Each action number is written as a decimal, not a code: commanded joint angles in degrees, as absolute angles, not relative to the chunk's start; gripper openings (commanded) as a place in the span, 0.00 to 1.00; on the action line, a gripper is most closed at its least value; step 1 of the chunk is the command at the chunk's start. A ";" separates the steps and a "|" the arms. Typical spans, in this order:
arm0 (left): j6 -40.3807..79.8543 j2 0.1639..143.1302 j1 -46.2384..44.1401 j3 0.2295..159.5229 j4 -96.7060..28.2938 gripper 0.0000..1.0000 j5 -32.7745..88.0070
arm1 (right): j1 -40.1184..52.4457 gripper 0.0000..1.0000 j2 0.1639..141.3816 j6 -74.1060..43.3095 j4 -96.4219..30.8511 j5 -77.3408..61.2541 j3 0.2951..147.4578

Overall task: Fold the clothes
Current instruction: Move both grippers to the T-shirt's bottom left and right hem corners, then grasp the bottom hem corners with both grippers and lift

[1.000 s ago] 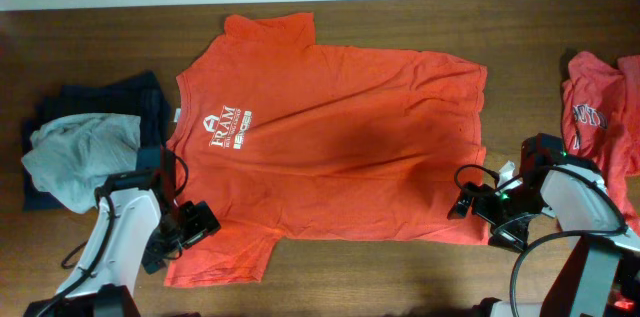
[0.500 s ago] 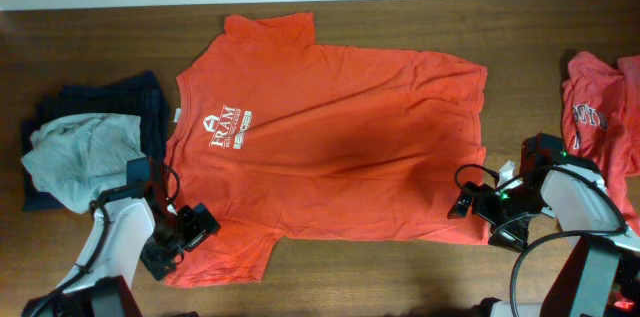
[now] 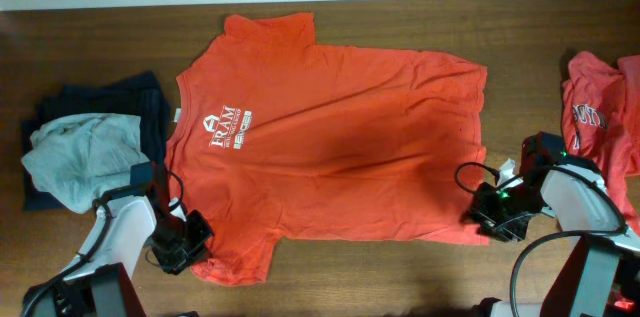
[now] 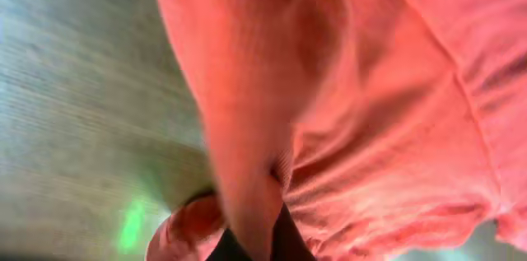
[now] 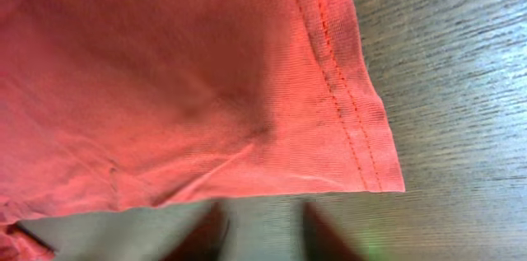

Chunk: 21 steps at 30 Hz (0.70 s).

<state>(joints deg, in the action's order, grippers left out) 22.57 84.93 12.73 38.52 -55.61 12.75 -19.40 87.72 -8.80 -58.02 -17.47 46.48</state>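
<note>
- An orange-red T-shirt (image 3: 340, 137) lies spread flat across the middle of the brown wooden table (image 3: 400, 277). Its collar is to the left and its hem to the right, and a white printed logo (image 3: 230, 129) shows on the chest.
- One sleeve points toward the far edge of the table. The other sleeve (image 3: 240, 257) points toward the near edge, and its outer part is rumpled.
- The left gripper (image 3: 188, 244) sits at the left edge of that near sleeve. It is clenched on the cloth – the left wrist view shows a ridge of orange fabric pulled up and pinched between the dark fingers, with the table blurred beside it.
- The right gripper (image 3: 478, 219) sits at the near right corner of the hem (image 5: 387, 174).
- In the right wrist view its two fingers (image 5: 206, 228) are blurred and stand apart – only bare wood shows between them. The stitched edge of the shirt lies just beyond the tips, so this gripper has hold of nothing.
- At the left of the table, right beside the shirt's body, a pale grey garment (image 3: 80, 162) is heaped on a navy garment (image 3: 120, 97).
- At the right edge lies a crumpled red garment (image 3: 600, 107) with white lettering, partly out of frame.
</note>
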 commanded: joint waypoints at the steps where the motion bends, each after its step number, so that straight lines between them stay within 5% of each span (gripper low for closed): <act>1: 19.59 82.37 13.04 41.45 -57.28 0.01 14.20 | -19.09 0.04 87.74 -9.26 -57.56 -17.78 46.13; 12: 18.28 75.77 13.04 43.07 -59.92 0.01 14.20 | -19.09 0.07 87.74 -5.54 -55.35 -27.22 46.13; 14: 18.28 75.16 13.02 43.07 -60.07 0.01 14.20 | -19.09 0.46 87.74 -5.54 -57.04 -26.04 46.13; 16: 18.28 74.96 13.02 43.07 -60.07 0.01 14.20 | -19.09 0.71 87.74 -6.04 -58.50 -22.41 45.98; 21: 18.28 74.96 13.02 43.07 -60.10 0.01 14.20 | -19.09 0.77 87.79 -10.13 -55.31 -18.76 43.00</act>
<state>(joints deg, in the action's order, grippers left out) 19.22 75.85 12.73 42.00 -60.01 13.54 -19.40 87.72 -7.79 -56.27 -21.47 44.97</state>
